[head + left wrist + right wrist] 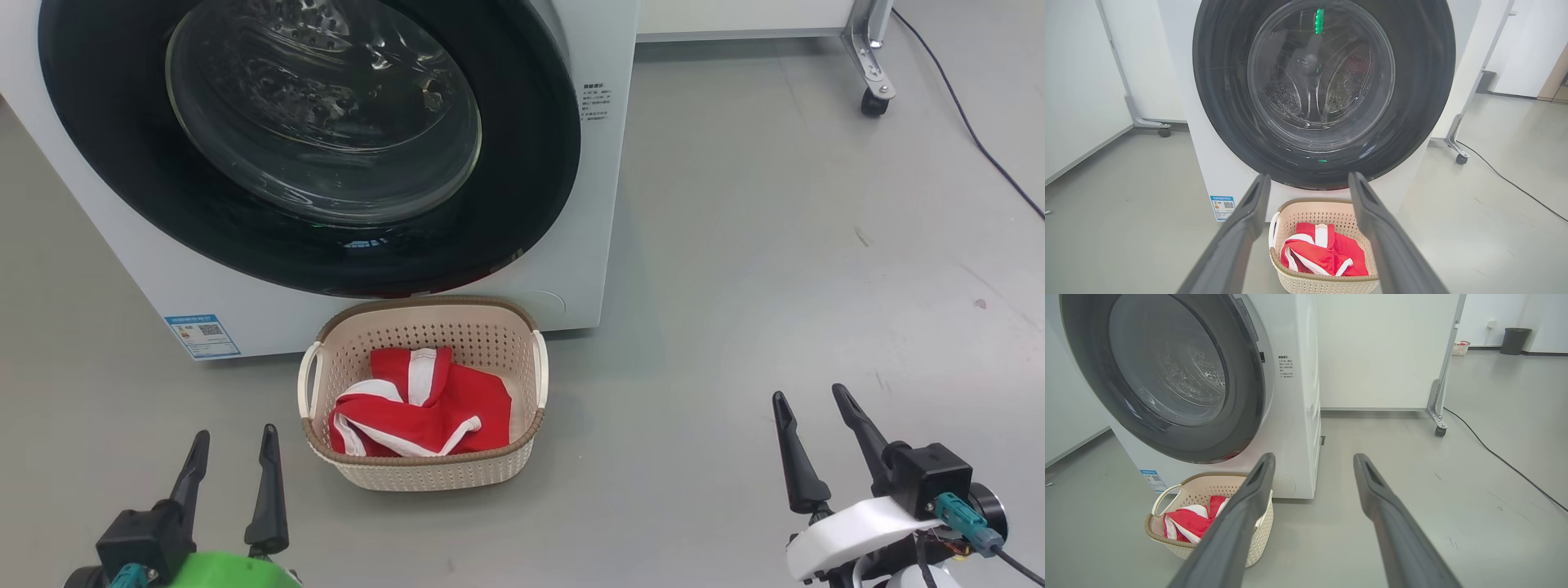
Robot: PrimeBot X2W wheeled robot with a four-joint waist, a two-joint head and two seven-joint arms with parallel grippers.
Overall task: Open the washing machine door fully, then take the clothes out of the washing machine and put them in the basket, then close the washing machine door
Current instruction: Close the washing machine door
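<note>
The washing machine (604, 204) stands on the grey floor (735, 327), and the washing machine door (318, 131) lies flat against its front, by the look of it shut or very nearly so. The right wrist view shows its thick black ring close to the cabinet with no clear gap. Through the glass bowl, the left wrist view shows bare perforated steel and no red fabric, so the drum seems emptied. The basket (424, 474) sits on the floor just in front of the machine, below the door's lower edge, and the clothes (424, 408) lie bundled inside it, red with white bands showing. A small red glint shows at the bottom edge of the door (reflection of the basket's load or a caught scrap, I cannot tell which). The left claw (235, 434) and the right claw (809, 394) are held low and well back from the machine, one to each side of the basket, each with its fingers spread apart and nothing between them. Judged from this, opening and unloading are done and the door has been closed. At most a last check that it has latched remains.
</note>
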